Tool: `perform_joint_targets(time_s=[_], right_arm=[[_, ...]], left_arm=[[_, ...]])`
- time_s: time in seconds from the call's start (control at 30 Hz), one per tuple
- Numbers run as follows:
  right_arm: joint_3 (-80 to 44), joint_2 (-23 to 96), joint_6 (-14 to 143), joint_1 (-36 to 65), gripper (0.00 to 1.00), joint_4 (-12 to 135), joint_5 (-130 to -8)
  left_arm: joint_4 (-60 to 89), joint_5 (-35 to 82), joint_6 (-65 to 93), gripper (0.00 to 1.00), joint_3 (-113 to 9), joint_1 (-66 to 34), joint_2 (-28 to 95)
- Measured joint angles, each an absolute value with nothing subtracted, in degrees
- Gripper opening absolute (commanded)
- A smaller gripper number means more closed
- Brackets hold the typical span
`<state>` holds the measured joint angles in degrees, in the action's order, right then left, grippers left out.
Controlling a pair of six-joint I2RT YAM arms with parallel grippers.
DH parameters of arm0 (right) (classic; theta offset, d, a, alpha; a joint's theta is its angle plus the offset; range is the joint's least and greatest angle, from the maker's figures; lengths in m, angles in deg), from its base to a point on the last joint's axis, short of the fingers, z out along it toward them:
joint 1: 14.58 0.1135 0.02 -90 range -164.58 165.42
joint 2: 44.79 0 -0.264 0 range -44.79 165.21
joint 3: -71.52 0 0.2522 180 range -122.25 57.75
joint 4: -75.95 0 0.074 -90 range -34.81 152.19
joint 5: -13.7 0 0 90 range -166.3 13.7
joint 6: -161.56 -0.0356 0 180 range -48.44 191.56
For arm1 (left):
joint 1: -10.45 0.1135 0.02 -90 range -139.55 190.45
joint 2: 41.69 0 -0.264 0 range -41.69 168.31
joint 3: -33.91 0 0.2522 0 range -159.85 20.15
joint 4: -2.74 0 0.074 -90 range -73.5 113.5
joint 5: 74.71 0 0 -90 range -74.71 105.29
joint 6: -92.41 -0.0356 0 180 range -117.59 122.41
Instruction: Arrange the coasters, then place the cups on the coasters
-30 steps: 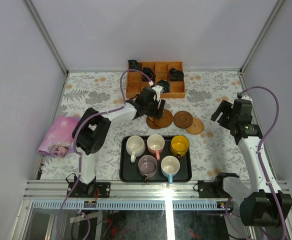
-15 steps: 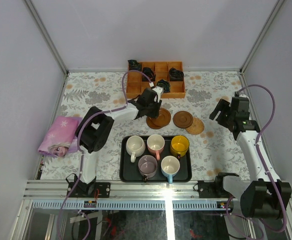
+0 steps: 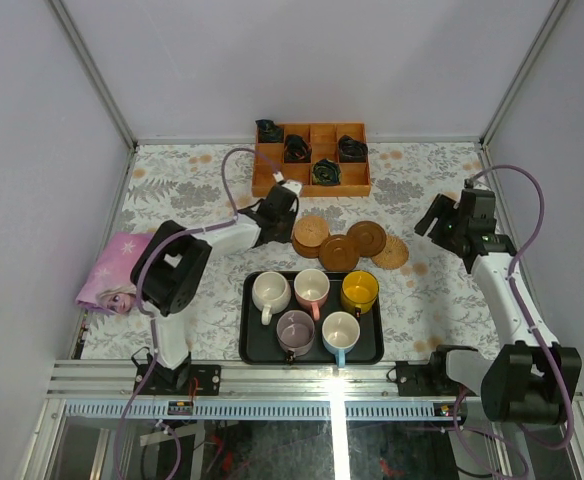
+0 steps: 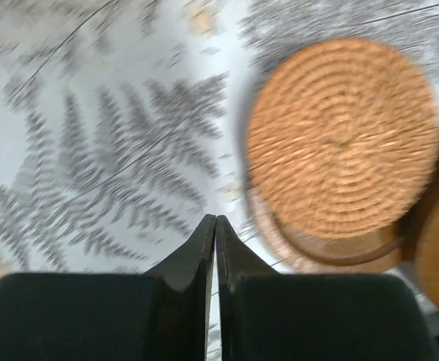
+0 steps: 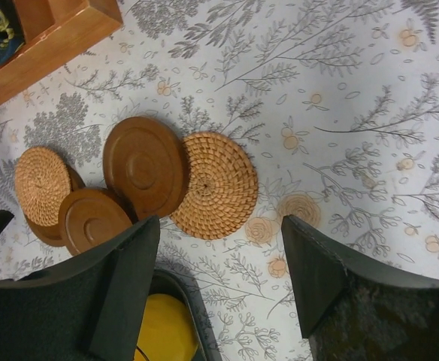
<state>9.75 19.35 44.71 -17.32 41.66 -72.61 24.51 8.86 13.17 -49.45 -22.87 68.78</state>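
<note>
1. Mid-worktop (image 3: 192,190), between tray and box: five coasters (image 3: 338,252) in a loose cluster, touching or overlapping.
2. At the left end, a woven coaster (image 4: 343,135) lying on top of a smooth brown disc; to its right two more smooth discs, then a second woven disc (image 5: 213,184) at the right end.
3. Just near of that cluster, all five cups (image 3: 312,287) in a black tray (image 3: 247,345): cream, pink and yellow in the far row, mauve and light blue in the near row.
4. Shut tight on nothing: left gripper (image 4: 215,223), tips low over the worktop just left of the stacked woven coaster.
5. Wide open and empty: right gripper (image 5: 219,223), above the worktop to the right of the cluster.
6. Far of the coasters, an orange wooden box (image 3: 312,187) with dark green-marked objects in several cells; at the left edge, a pink printed cloth (image 3: 117,270).
</note>
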Motion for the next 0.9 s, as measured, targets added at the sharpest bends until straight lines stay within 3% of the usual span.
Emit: perform_joint_targets(time_s=[0.27,0.47,0.53,0.9], right_arm=[[5.0,26.34,46.24,-14.74,0.69,43.32,-69.31],[-0.11,31.92,48.68,-4.8,0.39,43.47,-70.76],[-0.37,33.4,48.75,-3.2,0.33,43.54,-70.73],[-0.37,37.43,48.6,-0.01,0.12,43.29,-70.78]], left_arm=[[26.87,8.68,16.38,0.15,-43.22,-16.33,63.25],[26.41,11.96,16.84,0.17,-45.28,-16.7,62.88],[25.6,13.95,17.06,0.22,-46.46,-16.9,63.06],[20.05,24.31,17.37,0.19,-53.04,-18.82,68.63]])
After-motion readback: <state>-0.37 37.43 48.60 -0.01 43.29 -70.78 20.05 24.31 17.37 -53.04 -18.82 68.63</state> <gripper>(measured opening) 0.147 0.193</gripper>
